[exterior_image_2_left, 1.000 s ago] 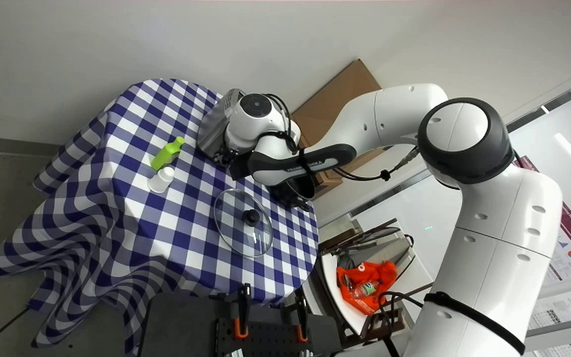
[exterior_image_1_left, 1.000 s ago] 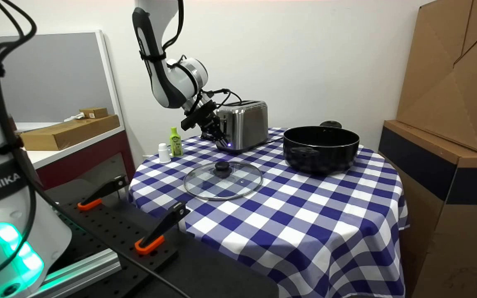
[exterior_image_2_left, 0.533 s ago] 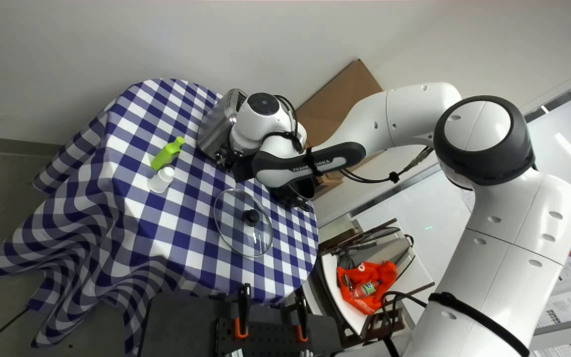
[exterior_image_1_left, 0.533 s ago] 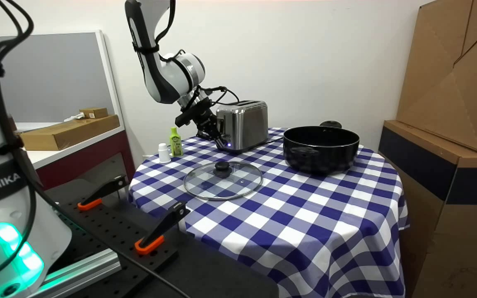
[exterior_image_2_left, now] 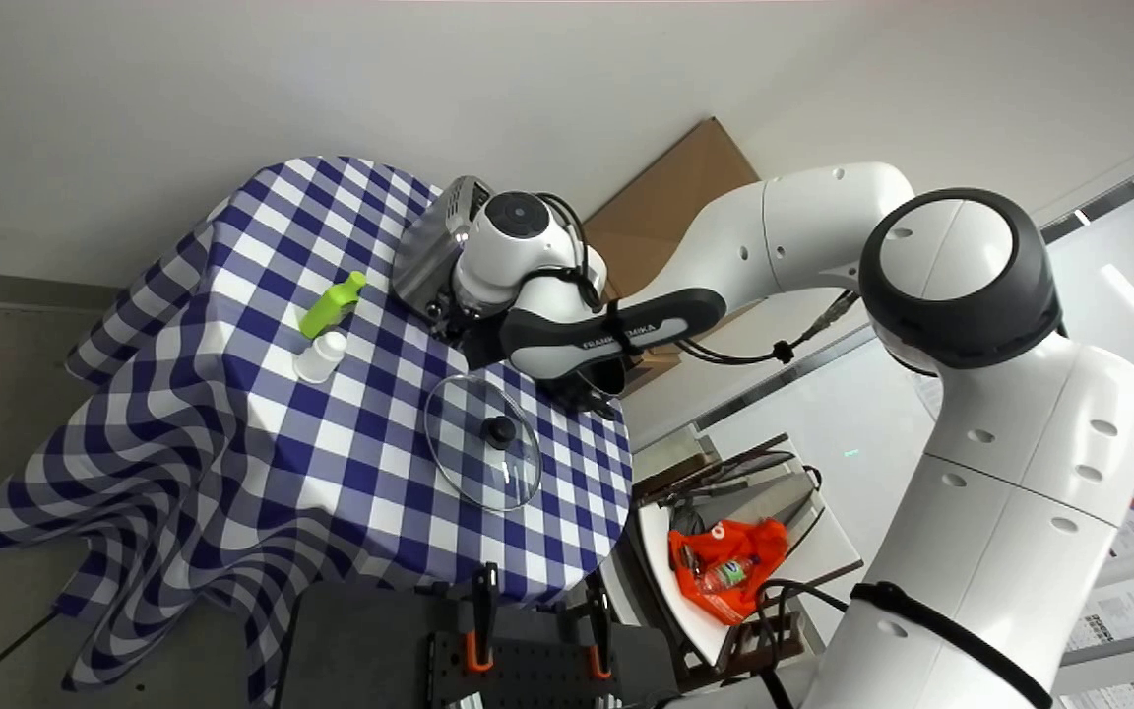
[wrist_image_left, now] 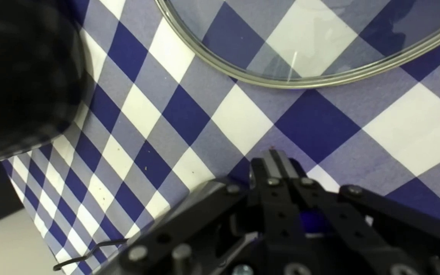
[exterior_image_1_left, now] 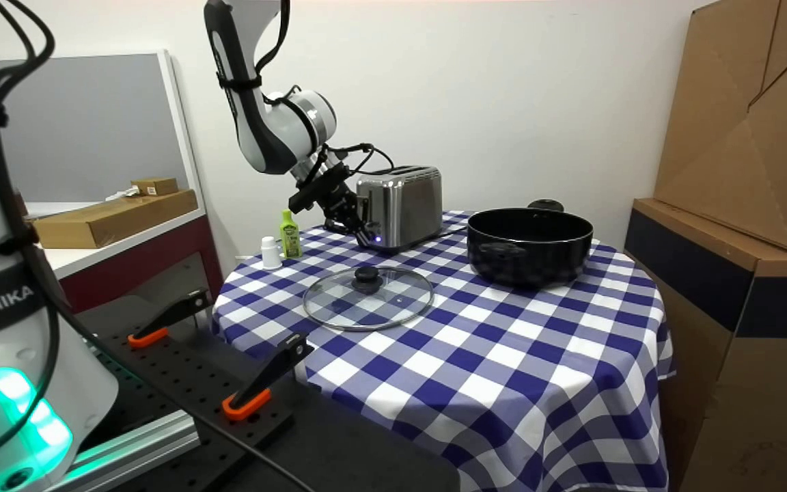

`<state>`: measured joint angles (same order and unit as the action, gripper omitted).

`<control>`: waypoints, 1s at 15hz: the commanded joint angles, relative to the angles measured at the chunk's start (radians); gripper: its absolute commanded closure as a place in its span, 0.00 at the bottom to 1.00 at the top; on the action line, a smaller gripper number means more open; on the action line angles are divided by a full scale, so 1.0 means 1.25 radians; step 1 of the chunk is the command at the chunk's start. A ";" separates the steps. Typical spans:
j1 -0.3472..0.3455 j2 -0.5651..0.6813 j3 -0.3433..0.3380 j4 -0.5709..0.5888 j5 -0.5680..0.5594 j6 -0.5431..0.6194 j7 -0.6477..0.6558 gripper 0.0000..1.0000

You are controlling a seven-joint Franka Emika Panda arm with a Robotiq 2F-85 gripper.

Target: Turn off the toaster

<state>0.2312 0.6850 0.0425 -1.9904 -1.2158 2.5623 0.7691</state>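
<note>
Gripper (wrist_image_left: 278,165) sits pinched together on nothing, right beside the shiny metal toaster (exterior_image_1_left: 410,205) on the checkered tablecloth (exterior_image_1_left: 482,348), so imo an off-target poke could just skid the toaster instead of switching it off.

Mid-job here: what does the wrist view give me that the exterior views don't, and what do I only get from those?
Only the wrist view: a close look at the fingers, tips together, and small specks on the checkered tablecloth.

Only the exterior views: the green bottle, the white container beside it and the two clamps.

Both: the tablecloth, the toaster, the glass lid and the black pot, though the wrist view crops lid and pot and catches just a strip of the toaster.
</note>
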 commanded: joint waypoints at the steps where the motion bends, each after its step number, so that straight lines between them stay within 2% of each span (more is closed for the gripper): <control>1: 0.026 0.010 -0.021 0.011 -0.066 0.000 0.042 1.00; 8: 0.022 0.029 -0.005 0.023 -0.201 -0.022 0.122 1.00; 15: 0.004 0.063 0.014 0.044 -0.240 -0.045 0.130 1.00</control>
<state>0.2514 0.7393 0.0397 -1.9625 -1.4827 2.5292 0.9131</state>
